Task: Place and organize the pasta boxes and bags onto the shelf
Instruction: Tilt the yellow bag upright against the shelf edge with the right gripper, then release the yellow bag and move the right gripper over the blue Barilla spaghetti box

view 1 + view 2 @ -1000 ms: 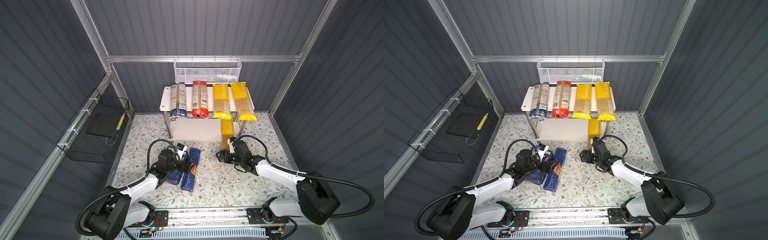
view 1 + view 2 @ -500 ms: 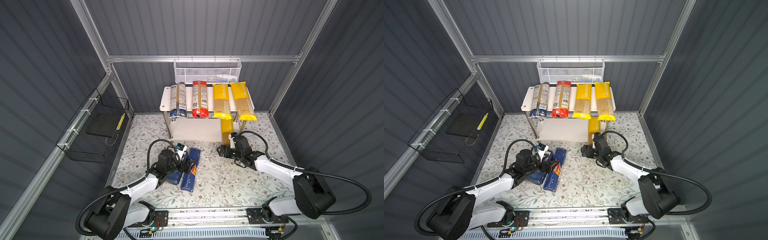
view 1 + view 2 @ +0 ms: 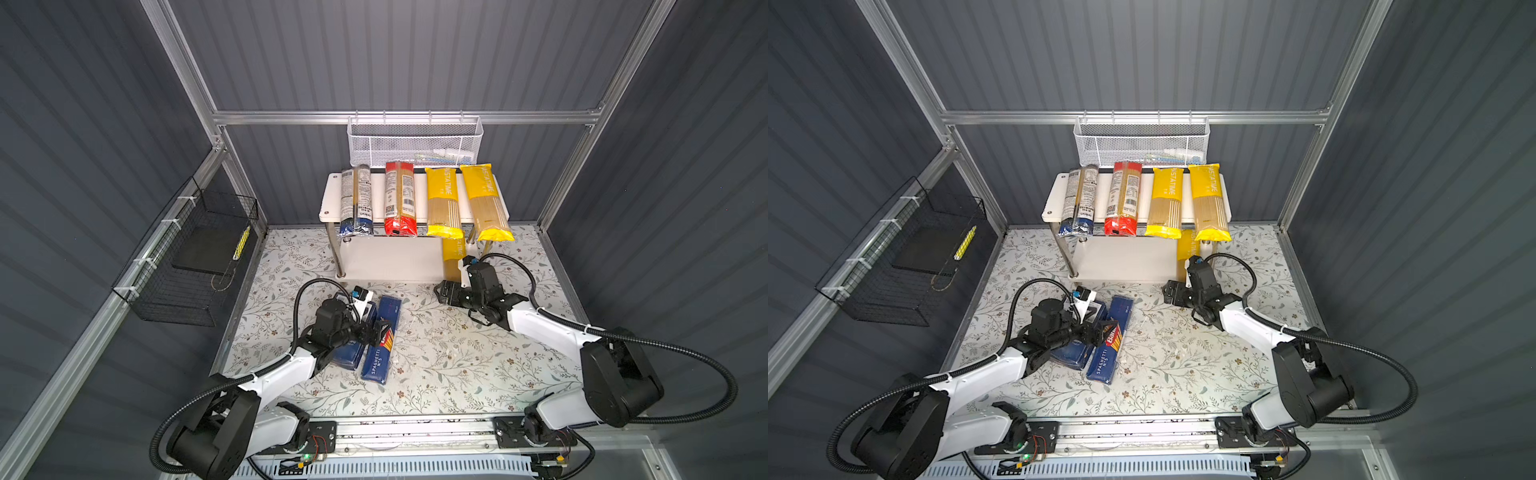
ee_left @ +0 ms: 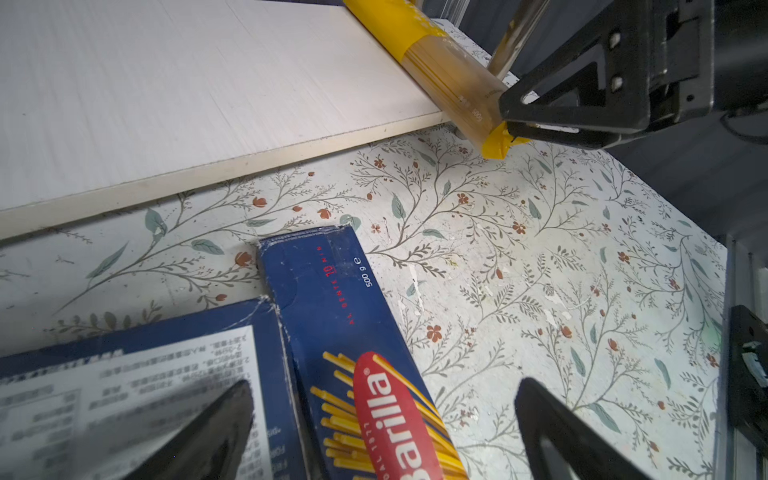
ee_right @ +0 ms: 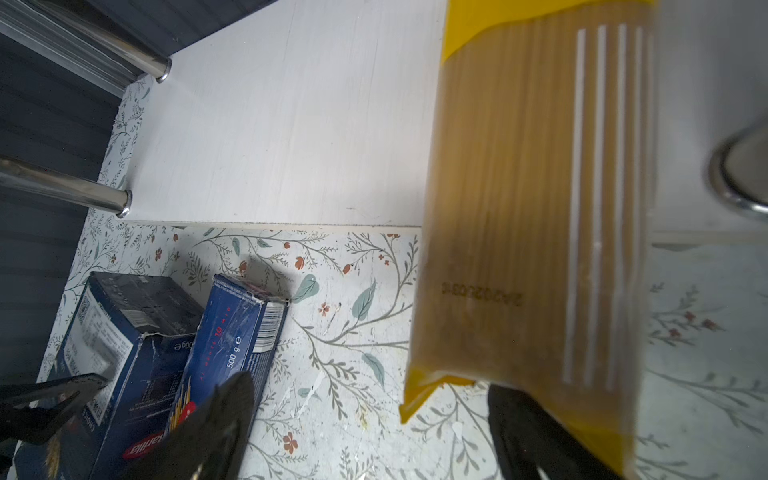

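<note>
Lying lengthwise up-frame on the shelf's (image 3: 390,257) lower board, right of centre: yellow bag (image 3: 453,253), near end overhanging; right gripper (image 3: 457,289) open just below that end; left gripper (image 3: 372,324) open astride slim box (image 3: 380,361) on bench.

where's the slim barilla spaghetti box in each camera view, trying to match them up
Top view: the slim spaghetti box lies on the floral table, left of centre, right of the wide box.
Top view: same place.
Left wrist: seen close, wide box alongside, far end towards the lower white board.
Right wrist: seen end-on, beside the wide box.
Landmark: the shelf's lower white board lies just beyond the box's far end in all four.
</note>
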### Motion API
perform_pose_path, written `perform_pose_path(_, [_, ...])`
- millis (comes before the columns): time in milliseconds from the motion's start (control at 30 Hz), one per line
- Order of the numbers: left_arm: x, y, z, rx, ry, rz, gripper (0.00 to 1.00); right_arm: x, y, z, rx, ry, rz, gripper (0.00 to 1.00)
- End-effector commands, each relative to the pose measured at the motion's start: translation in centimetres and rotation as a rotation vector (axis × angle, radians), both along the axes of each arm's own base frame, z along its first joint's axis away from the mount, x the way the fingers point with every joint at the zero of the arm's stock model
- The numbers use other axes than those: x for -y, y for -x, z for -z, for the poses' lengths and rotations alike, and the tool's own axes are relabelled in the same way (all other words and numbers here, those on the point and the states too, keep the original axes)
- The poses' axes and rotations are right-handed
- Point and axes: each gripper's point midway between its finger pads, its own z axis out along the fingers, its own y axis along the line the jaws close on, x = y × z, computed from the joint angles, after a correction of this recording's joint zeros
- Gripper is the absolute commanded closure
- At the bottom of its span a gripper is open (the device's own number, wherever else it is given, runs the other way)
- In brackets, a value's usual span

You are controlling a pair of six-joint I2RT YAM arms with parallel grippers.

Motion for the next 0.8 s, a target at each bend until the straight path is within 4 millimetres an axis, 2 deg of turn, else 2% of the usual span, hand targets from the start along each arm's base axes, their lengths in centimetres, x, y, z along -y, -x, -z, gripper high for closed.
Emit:
perform_pose_path(0, [-0.1,-0.4,-1.0,0.037,-0.016,-0.008,0.01,-0.2,-0.4,-1.4,0.03,-0.003,-0.015,0.1])
perform_pose_path(167, [0.3,-0.4,-0.6,0.006,-0.021,0.01,0.01,-1.8,2.1,-3.2,0.076,-0.035,-0.063,0.09])
perform_pose_path(300, [0.0,-0.7,-0.6,0.004,-0.026,-0.021,0.01,-3.5,4.8,-3.7,0.081,0.057,-0.097,0.06])
perform_pose_path(467, [-0.6,-0.6,-2.0,0.025,-0.025,-0.046,0.01,-6.1,7.7,-2.1,0.006,0.091,-0.123,0.03])
perform_pose_path(600, [-2.2,-0.6,-2.8,0.076,-0.043,-0.121,0.01,-7.8,9.8,0.0,-0.082,0.171,-0.112,0.01])
perform_pose_path(767, [-4.7,-0.8,-3.2,0.136,-0.081,-0.237,0.01,-11.5,11.6,1.4,-0.143,0.171,-0.169,0.01])
